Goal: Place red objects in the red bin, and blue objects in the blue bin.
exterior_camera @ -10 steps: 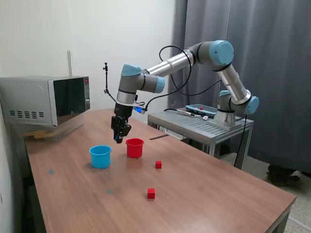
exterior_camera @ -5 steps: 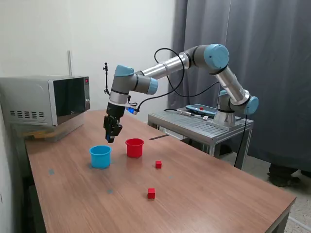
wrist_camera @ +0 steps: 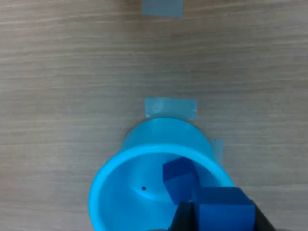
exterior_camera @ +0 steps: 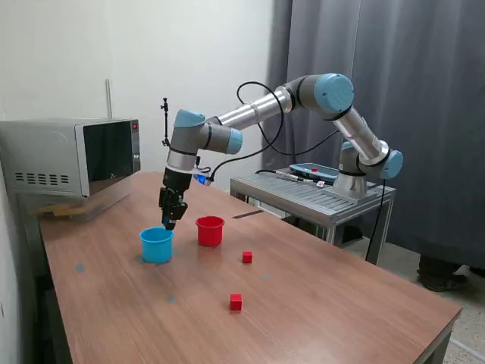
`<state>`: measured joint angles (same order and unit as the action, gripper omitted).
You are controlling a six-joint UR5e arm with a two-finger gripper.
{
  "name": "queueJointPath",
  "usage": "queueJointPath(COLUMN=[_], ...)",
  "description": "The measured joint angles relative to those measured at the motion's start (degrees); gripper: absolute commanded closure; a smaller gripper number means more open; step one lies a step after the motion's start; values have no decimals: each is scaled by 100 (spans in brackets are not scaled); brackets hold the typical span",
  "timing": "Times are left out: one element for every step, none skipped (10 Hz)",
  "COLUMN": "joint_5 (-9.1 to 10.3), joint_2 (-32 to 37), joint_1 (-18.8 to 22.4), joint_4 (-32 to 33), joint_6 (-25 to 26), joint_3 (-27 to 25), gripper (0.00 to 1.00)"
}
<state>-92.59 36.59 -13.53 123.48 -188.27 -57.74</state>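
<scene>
**Arm swings from the red cup across to the blue cup, cube in its grip**

Over the last second the arm has carried the gripper (exterior_camera: 169, 222) away from beside the red cup (exterior_camera: 210, 230) and toward the exterior view's left; it now hangs just over the rim of the light blue cup (exterior_camera: 157, 245).

In the wrist view the gripper (wrist_camera: 219, 219) is closed around a dark blue cube (wrist_camera: 225, 211), with a dark finger showing on either side of it. A second dark blue cube (wrist_camera: 180, 179) already lies inside the cup (wrist_camera: 113, 171), on its floor.

What matters for the drop is that the held cube sits above the cup's mouth but toward one side of it rather than over the centre, so a release here looks likely to land inside, though close to the wall.

Two red cubes (exterior_camera: 247, 257) (exterior_camera: 236, 302) lie on the wooden table (exterior_camera: 341, 303), well apart from both cups, toward the exterior view's right.
</scene>
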Motion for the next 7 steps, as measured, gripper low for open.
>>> queueJointPath(joint_5=[0,-2,-3,-4,-7,-10,-12], joint_2=[-32,-61,-80,-90,-98,-102,-104], joint_1=[-3,-25,-52,-73,-92,-110,-121], joint_4=[0,0,0,0,0,0,0], joint_6=[0,0,1,1,1,-1,-2], joint_3=[26,49,69,90,103,109,117], gripper=[100,100,100,100,100,100,100])
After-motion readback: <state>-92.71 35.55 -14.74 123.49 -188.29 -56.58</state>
